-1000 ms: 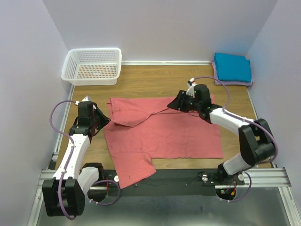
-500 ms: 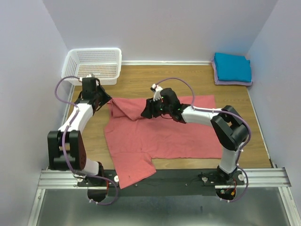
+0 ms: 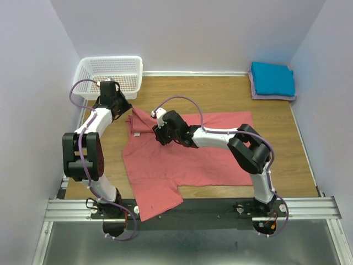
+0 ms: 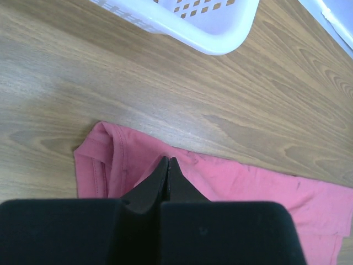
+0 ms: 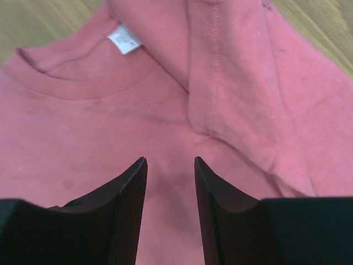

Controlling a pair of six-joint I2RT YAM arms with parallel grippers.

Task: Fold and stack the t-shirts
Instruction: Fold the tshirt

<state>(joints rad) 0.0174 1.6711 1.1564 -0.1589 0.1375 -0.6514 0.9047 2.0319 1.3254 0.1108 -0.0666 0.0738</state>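
The salmon-pink t-shirt (image 3: pixel 209 149) lies spread on the wooden table, with its far-left sleeve folded over onto it (image 3: pixel 140 122). My left gripper (image 3: pixel 126 109) is shut, its tips pinching the shirt's far-left edge (image 4: pixel 138 165) and holding it up off the table. My right gripper (image 3: pixel 159 135) is open and empty just above the shirt (image 5: pixel 165 110), near the collar and its white tag (image 5: pixel 124 40), beside the folded sleeve (image 5: pixel 226 83). The teal-blue t-shirt (image 3: pixel 272 78) lies folded on the pale lavender one (image 3: pixel 274 97) at the back right.
A white lattice basket (image 3: pixel 110 77) stands at the back left, just beyond my left gripper, and also shows in the left wrist view (image 4: pixel 198 27). Purple walls close in the table on three sides. The shirt's near-left corner hangs over the black front rail (image 3: pixel 220 207).
My right gripper has swept left across the shirt to the collar. My left gripper has swung from the near left up to the shirt's far-left corner. The folded flap looks smaller.
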